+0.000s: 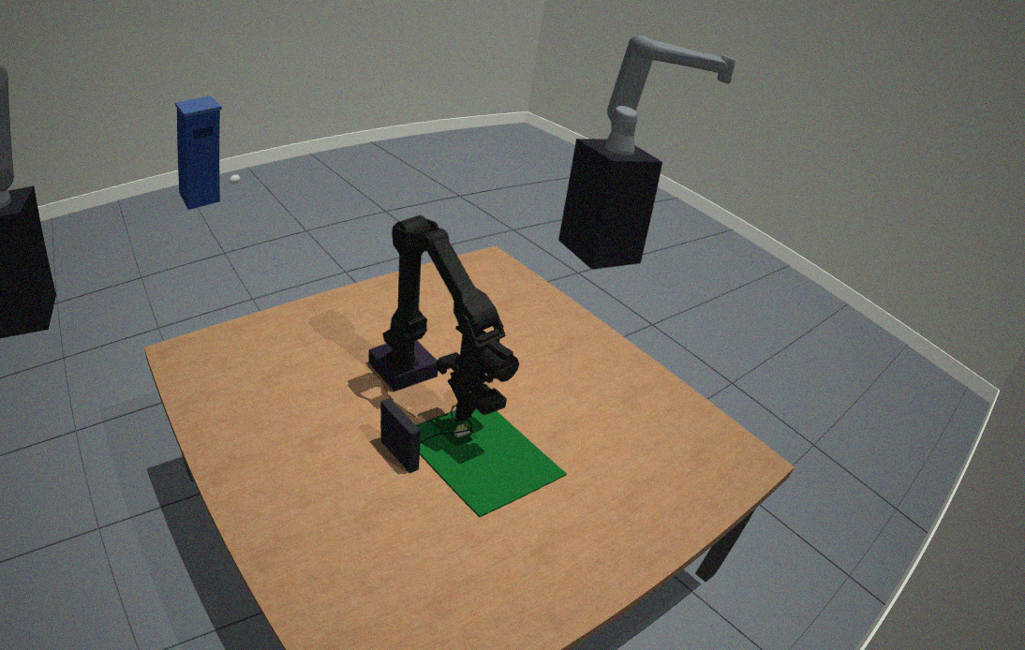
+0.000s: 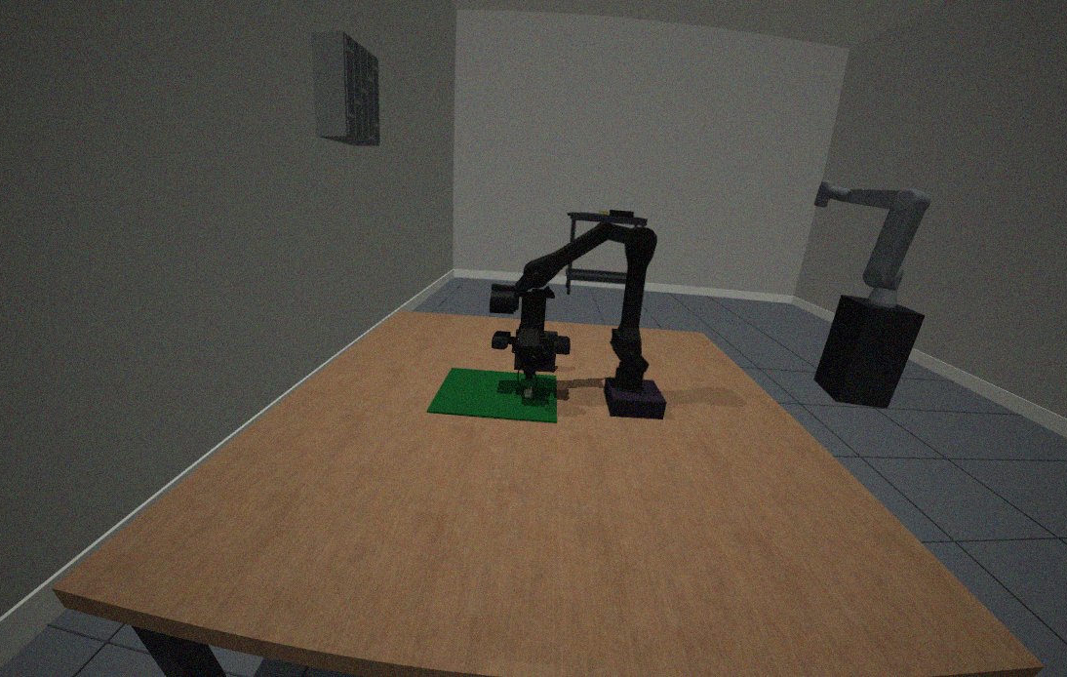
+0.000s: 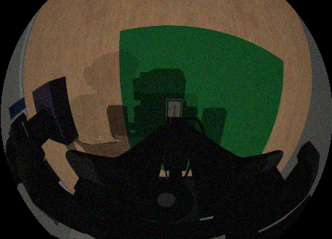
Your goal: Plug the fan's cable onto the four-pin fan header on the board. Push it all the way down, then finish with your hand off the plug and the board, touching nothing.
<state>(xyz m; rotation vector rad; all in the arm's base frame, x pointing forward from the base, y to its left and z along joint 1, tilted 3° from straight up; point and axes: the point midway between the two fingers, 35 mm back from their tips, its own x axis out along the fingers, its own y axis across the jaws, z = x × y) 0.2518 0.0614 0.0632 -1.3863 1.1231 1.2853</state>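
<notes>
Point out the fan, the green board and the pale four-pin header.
Fan (image 1: pixel 399 435): top view, its broad dark face.
Green board (image 1: pixel 500 476) (image 2: pixel 479 393) (image 3: pixel 231 76): top, exterior and wrist views, bare surface.
Four-pin header (image 3: pixel 175 108): wrist view, its pale interior.

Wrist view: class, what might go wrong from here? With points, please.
The fingers hide the plug, so misalignment with the pale header (image 1: pixel 462 430) (image 2: pixel 526 392) (image 3: pixel 175 108) could go unnoticed. The thin dark cable (image 1: pixel 439 433) reaching the upright fan (image 1: pixel 399 435) might tug the plug askew. The gripper (image 1: pixel 463 417) (image 2: pixel 529 379), shut on the plug, could drag it upon leaving.
</notes>
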